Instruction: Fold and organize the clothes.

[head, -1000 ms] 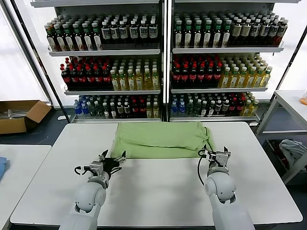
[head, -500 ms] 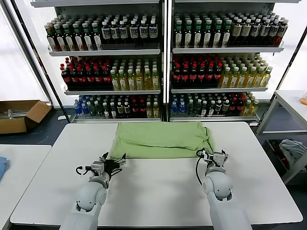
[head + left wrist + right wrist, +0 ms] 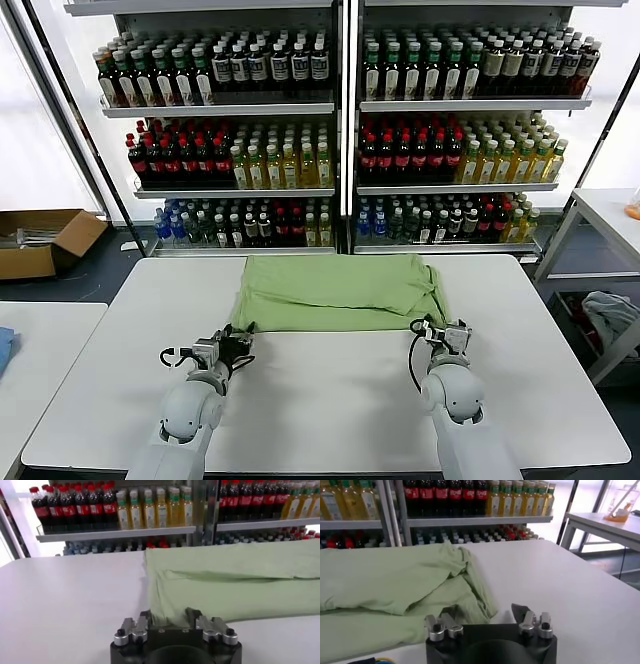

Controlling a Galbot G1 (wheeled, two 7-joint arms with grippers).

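The clothes (image 3: 335,290), a light green shirt, lie folded flat across the far half of the white table (image 3: 330,400). My left gripper (image 3: 238,338) is at the shirt's near left corner. In the left wrist view the shirt's (image 3: 225,580) edge runs in between the left gripper's (image 3: 169,616) fingers, which still stand apart. My right gripper (image 3: 440,330) is at the near right corner. In the right wrist view the shirt's (image 3: 385,580) rumpled corner lies between the right gripper's (image 3: 485,612) widely spaced fingers, close to one of them.
Drink shelves (image 3: 340,150) stand right behind the table. A cardboard box (image 3: 45,240) sits on the floor at the left, beside a second table (image 3: 40,340). On the right a side table (image 3: 600,210) stands over a grey-blue cloth bundle (image 3: 610,315).
Both grippers have come down onto the shirt's near corners and their jaws have narrowed around the cloth edge. The shirt itself has not moved.
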